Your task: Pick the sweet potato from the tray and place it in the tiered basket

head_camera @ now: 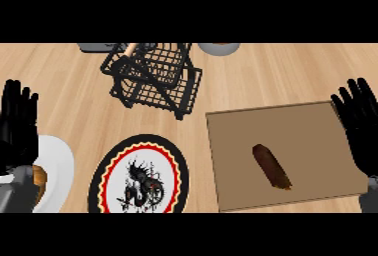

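Two robot hands rest open at the view's sides, fingers straight and pointing up: the left robot hand (18,125) at the left edge, the right robot hand (360,125) at the right edge, just beside the tray's (236,150) right rim. Neither holds anything.

No writing or brand can be read anywhere. The round plate (140,175) carries only a pattern: black rim, yellow zigzag band, red ring, and a dark figure on white in the middle.

One sweet potato (272,167) lies on the tray, a little left of its centre and toward the near edge. It is long, dark reddish brown, tilted so its upper end points up-left; its lower end looks lighter and orange-brown. Bare tray surrounds it on all sides.

The tray is a flat brown square, slightly turned on the wooden tabletop (280,75). The black wire basket (155,75) stands up-left of it, apart from the tray's far left corner, with something pale showing at its top. Open tabletop lies between basket and tray. A white dish (59,170) sits at the lower left, partly behind the left forearm.
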You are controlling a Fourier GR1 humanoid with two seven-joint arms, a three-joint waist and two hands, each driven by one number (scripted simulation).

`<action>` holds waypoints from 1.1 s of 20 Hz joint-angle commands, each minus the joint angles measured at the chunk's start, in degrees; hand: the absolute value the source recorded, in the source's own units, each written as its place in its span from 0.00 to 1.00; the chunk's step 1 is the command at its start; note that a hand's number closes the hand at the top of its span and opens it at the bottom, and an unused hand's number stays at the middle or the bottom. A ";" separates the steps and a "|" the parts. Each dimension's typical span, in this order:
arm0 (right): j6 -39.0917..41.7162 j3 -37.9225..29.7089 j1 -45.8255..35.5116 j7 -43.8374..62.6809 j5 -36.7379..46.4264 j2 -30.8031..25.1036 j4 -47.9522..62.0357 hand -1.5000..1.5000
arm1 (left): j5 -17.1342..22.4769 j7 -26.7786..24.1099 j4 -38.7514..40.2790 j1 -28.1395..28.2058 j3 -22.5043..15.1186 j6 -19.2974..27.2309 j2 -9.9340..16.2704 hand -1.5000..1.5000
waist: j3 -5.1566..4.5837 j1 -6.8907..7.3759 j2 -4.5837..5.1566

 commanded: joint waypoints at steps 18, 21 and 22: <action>-15.93 4.46 18.44 0.52 41.64 -7.90 -33.35 0.00 | -11.63 5.60 5.09 10.96 -18.34 -1.37 -6.22 0.50 | -0.67 0.22 0.01; -11.40 8.02 26.43 6.38 47.56 -12.16 -32.50 0.00 | -10.16 5.47 4.94 11.33 -17.09 -1.90 -5.81 0.50 | -0.87 -0.39 -0.01; -9.47 8.48 26.03 10.27 49.41 -14.26 -33.37 0.00 | -10.72 4.22 5.99 11.77 -17.32 -2.08 -5.79 0.50 | -0.99 0.07 0.17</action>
